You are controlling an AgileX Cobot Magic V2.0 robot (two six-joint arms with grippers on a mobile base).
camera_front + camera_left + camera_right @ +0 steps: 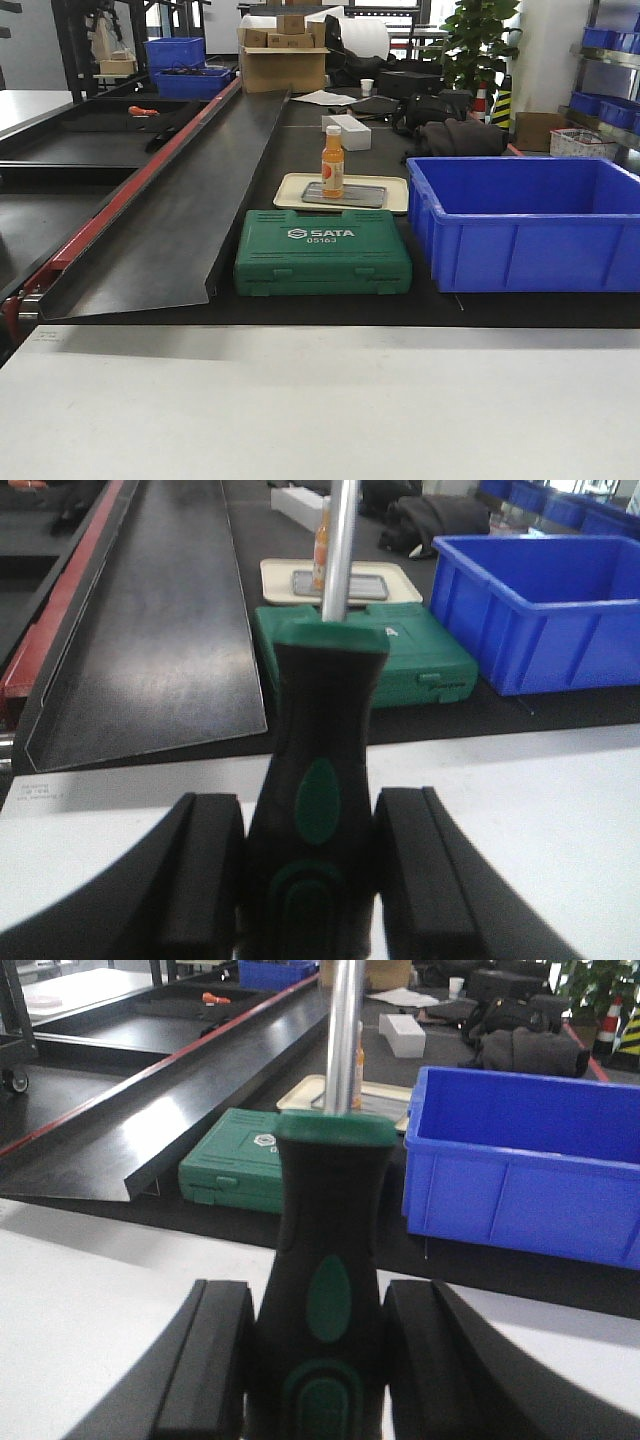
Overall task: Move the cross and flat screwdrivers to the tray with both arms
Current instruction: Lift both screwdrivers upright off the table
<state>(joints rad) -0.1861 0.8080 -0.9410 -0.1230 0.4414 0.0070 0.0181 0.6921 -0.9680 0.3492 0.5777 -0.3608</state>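
Bright, even indoor light; white table [320, 420] glares, wrist views slightly soft.

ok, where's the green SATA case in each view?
Exterior front: green case lower centre, left of the blue bin.
Left wrist: upper centre-right, partly behind the left screwdriver.
Right wrist: mid-left, left of the right screwdriver.
Shared landmark: blue bin, on the case's right in all three.
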